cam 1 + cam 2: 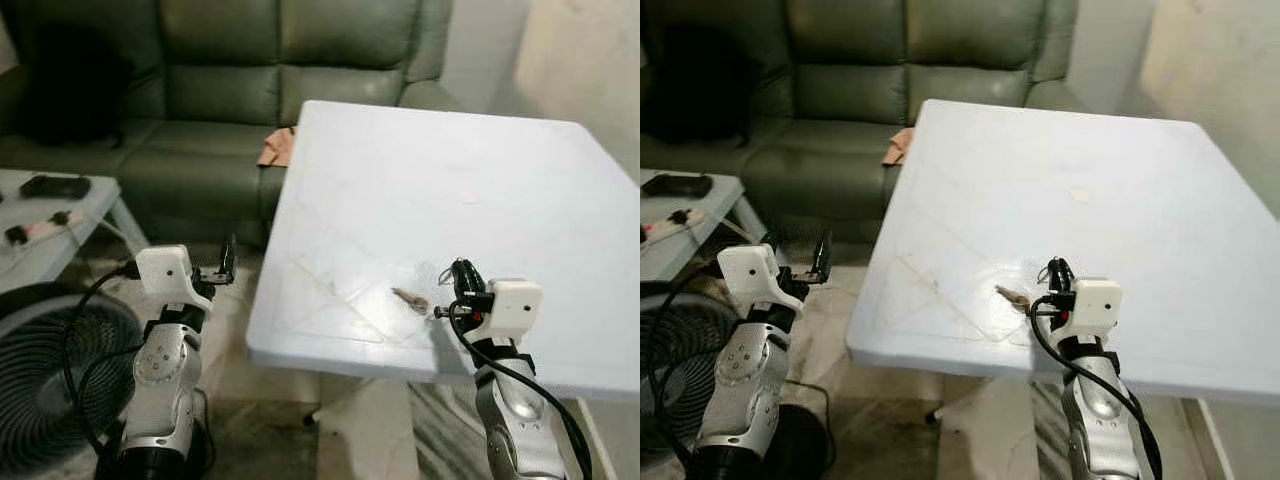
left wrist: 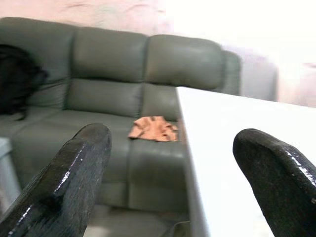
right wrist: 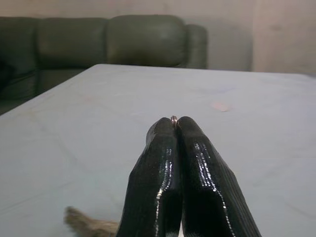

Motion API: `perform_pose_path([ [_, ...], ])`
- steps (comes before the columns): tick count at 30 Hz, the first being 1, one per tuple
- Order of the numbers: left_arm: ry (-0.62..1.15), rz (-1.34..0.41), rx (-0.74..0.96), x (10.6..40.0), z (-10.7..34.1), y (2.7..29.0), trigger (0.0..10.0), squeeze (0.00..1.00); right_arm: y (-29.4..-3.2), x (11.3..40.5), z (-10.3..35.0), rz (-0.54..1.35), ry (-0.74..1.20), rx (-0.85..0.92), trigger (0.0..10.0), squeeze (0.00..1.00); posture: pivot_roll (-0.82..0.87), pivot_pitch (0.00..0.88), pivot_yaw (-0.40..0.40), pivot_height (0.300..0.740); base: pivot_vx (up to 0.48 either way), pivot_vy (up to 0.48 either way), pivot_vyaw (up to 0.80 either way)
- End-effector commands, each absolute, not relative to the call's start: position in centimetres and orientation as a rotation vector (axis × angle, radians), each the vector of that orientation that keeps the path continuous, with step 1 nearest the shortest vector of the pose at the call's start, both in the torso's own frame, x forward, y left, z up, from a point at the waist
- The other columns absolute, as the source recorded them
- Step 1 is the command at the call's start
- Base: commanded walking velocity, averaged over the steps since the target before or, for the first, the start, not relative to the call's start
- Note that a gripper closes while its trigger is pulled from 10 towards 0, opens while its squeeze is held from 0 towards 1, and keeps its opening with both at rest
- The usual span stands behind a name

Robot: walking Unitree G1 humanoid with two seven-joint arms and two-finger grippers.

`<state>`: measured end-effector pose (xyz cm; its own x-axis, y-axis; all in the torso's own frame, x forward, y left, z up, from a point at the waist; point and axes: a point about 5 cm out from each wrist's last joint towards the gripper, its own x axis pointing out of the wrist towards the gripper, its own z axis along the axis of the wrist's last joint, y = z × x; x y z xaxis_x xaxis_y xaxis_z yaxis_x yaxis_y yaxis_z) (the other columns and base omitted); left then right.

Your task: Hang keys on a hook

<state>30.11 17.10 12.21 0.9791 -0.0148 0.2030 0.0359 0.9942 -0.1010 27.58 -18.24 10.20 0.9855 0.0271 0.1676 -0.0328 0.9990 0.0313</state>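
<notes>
- Sofa (image 1: 240,90), green: behind the table, an orange cloth (image 2: 153,129) lying on its seat.
- Table (image 1: 520,200), white: bare apart from a small brown object near its front edge.
- Fan (image 1: 40,390), black: on the floor beside the left arm.
- Left gripper (image 1: 222,266): raised off the table's left side, jaws spread apart, nothing between them.
- Right gripper (image 3: 175,126): raised well above the table's front edge, jaws clenched; a small metal ring (image 3: 174,118) shows at the tips.
- Brown object: on the table just left of the right gripper, separate from the pinched ring. Advice: no hook is visible, so locate one first.
</notes>
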Motion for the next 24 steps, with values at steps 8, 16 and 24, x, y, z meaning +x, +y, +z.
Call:
perform_pose_path([
  [8, -0.179, -0.04, -0.114, 30.43, 11.88, 16.99, 10.0, 0.0, -18.28, 27.62, 9.97, 0.01, -0.154, 0.038, 10.0, 0.0, 0.01, 0.0, 0.0, 0.74, 0.0, 0.12, -0.77],
  [16, -0.177, -0.047, -0.085, 30.56, 11.91, 16.96, 10.0, 0.0, -18.31, 27.62, 9.95, 0.007, -0.15, 0.033, 10.0, 0.0, 0.01, 0.0, 0.002, 0.74, 0.0, 0.12, -0.77],
  [24, -0.178, -0.043, -0.081, 30.51, 11.94, 17.07, 10.0, 0.0, -18.29, 27.62, 9.88, 0.011, -0.145, 0.032, 10.0, 0.0, 0.01, 0.0, -0.004, 0.74, 0.0, 0.0, -0.76],
])
